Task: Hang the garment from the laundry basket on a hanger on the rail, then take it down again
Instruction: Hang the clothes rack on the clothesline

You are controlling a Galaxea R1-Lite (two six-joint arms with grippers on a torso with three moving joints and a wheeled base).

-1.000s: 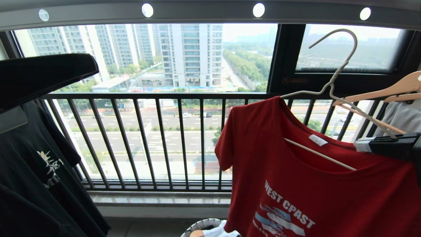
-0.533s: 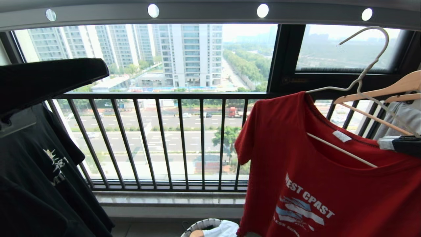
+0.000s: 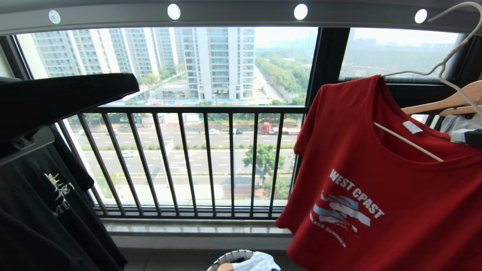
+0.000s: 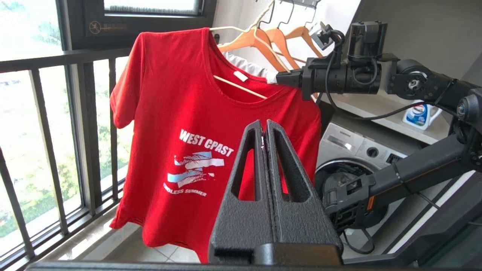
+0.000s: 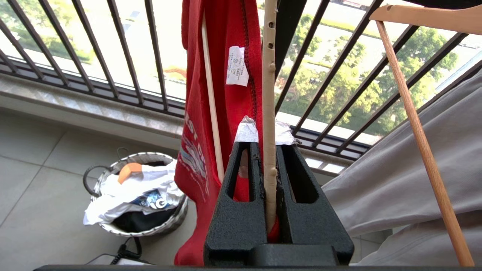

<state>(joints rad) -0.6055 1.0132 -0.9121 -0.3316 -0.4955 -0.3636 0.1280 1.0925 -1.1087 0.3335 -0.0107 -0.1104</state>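
Hanging step in hand, by the look of it — red T-shirt (image 3: 376,180) already dressed on the thin white hanger (image 3: 450,56), carried up at the right side of the head view, hook close under the grey rail (image 3: 233,17) near its far-right round hole, but whether hooked on cannot be told from here. Right gripper (image 5: 263,131) clamped on the hanger's wire arm at the shirt's shoulder, taped tips pinched tight against it, red cloth caught alongside. Left gripper (image 4: 265,128) closed on nothing, held out in front of the shirt's chest print, apart from it. Wooden hangers (image 3: 448,103) and a pale grey garment (image 5: 406,169) just beside the shirt; black T-shirt (image 3: 45,203) hanging well apart on the left. Laundry basket (image 5: 101,180) on the floor below, with white and dark clothes in it.

Next move, judged from this: hook over the rail and settled — clear of the wooden hangers — and only then the grip loosened.
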